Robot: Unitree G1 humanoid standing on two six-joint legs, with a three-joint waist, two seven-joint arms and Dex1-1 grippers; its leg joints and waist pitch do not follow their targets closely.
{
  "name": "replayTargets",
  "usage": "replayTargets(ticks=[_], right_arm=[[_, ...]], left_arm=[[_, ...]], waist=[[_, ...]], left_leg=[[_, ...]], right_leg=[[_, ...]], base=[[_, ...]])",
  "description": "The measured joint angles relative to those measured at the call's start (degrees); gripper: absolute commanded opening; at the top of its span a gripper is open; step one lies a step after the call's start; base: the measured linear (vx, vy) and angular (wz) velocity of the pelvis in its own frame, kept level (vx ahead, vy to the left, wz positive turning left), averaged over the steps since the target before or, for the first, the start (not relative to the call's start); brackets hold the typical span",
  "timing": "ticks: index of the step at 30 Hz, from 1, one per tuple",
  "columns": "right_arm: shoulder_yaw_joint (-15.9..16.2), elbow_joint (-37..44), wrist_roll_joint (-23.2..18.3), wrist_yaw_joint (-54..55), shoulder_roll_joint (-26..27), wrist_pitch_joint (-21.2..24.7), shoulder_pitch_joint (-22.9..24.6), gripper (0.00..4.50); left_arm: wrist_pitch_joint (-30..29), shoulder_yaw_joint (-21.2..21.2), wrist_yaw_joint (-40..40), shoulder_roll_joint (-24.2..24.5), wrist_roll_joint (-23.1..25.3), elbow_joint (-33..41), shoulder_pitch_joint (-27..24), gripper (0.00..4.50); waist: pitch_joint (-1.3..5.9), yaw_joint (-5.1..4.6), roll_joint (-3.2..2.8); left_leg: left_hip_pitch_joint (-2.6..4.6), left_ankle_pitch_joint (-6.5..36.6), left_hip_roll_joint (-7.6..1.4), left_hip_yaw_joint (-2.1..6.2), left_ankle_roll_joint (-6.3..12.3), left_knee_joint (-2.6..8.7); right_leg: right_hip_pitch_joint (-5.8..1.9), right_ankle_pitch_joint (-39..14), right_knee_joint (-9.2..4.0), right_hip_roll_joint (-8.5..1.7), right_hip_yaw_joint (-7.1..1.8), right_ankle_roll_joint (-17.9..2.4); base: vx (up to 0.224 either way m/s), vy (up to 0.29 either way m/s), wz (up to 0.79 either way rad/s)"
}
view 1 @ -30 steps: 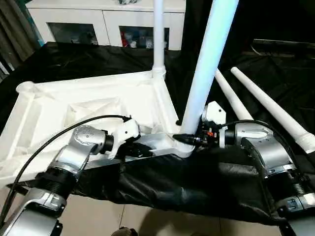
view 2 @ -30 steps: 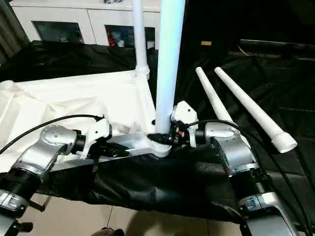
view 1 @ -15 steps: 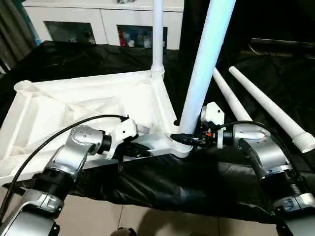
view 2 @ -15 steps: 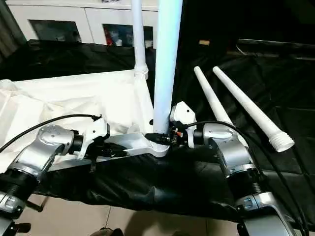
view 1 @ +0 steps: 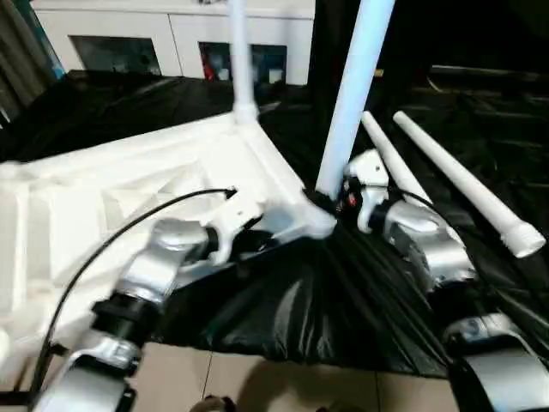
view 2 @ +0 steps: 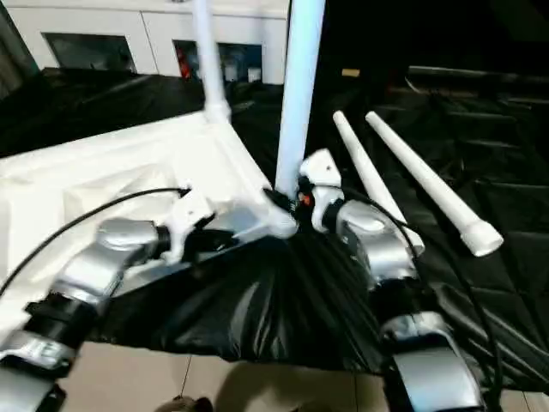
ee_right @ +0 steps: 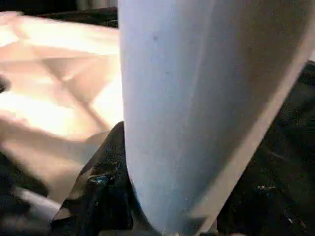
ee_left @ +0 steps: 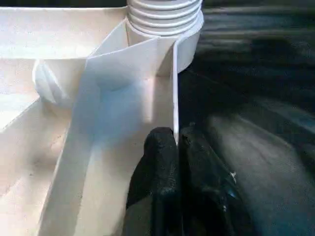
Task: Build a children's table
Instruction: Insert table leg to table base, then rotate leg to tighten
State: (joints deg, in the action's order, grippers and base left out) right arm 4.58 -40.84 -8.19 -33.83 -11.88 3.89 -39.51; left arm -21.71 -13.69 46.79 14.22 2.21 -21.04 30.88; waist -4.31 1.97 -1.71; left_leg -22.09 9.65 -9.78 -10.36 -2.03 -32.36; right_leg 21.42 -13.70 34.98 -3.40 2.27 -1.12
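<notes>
- Tabletop (view 1: 129, 184): white plastic, rectangular, lying upside down with its ribbed underside up. It rests on a black cloth (view 1: 292, 300) at the left of the scene, its near-right corner close to the cloth's near edge.
- Left gripper (ee_left: 176, 147): at the near rim of the tabletop, left of the near-right corner socket. The 2 black fingers (ee_left: 160, 162) are clenched on the thin upright rim wall, 1 on each side.
- Left forearm (view 1: 159, 266): silver, reaching in from the near left, with a black cable arching over it.
- Far leg (view 1: 240, 60): white tube standing upright in the far-right corner socket of the tabletop.
- Near leg (view 1: 347, 103): white tube with a bluish cast, rising from the near-right corner socket (view 1: 313, 219) and tilted slightly to the right.
- Right gripper (view 1: 326, 202): just right of that socket, its black fingers (ee_right: 106, 182) grasping the base of the near leg from either side.
- Right forearm (view 1: 420, 245): silver, coming in from the near right.
- 2 loose legs (view 1: 459, 184): white tubes lying side by side on the cloth at the right, well apart from the tabletop. The right one ends in a ribbed collar at its near end.
- Cabinet (view 1: 129, 43): white, with glass doors, at the far left behind the cloth.
- Floor (view 1: 257, 386): pale tiles, along the near edge below the cloth.
</notes>
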Motion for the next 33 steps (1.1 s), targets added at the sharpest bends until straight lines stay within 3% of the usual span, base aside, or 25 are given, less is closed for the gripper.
replayTargets(ticks=[7,20,23,33], right_arm=[[-1.66,-4.67,1.61,8.54,2.17,0.68,-4.25,1.88],[-2.64,-6.87,2.15,11.86,3.94,0.67,-5.50,1.88],[-3.16,-7.17,2.09,11.99,4.42,0.56,-5.58,2.58],[-3.99,-9.21,1.90,10.06,4.35,1.10,-4.85,3.45]], left_arm=[[-4.54,-1.40,-10.40,-6.64,4.78,3.43,-0.25,0.00],[-5.66,-2.62,-13.28,-7.31,6.46,3.86,-0.27,0.00],[-5.59,-2.98,-12.96,-6.69,6.39,4.10,-0.24,0.00],[-4.22,-3.03,-9.70,-4.90,5.06,5.26,-0.22,0.00]], waist=[[-0.01,0.36,0.02],[-0.02,0.18,-0.01],[-0.02,-0.03,-0.01],[-0.40,0.49,-0.58]], left_leg=[[-0.45,-0.15,-0.10,-0.08,0.30,0.10],[-0.26,0.00,-0.11,-0.11,0.01,0.06],[-0.26,0.00,-0.10,-0.12,0.00,0.06],[-0.62,-0.16,-0.15,-0.13,0.29,0.11]], right_leg=[[0.42,0.00,-0.08,0.01,0.17,0.02],[0.30,0.03,-0.07,0.01,0.07,0.05],[0.30,0.03,-0.07,0.01,0.06,0.06],[0.58,0.02,-0.09,0.01,0.21,0.06]], base=[[0.000,0.000,0.00],[0.000,0.000,0.00],[0.000,0.000,0.00],[0.000,0.000,0.00]])
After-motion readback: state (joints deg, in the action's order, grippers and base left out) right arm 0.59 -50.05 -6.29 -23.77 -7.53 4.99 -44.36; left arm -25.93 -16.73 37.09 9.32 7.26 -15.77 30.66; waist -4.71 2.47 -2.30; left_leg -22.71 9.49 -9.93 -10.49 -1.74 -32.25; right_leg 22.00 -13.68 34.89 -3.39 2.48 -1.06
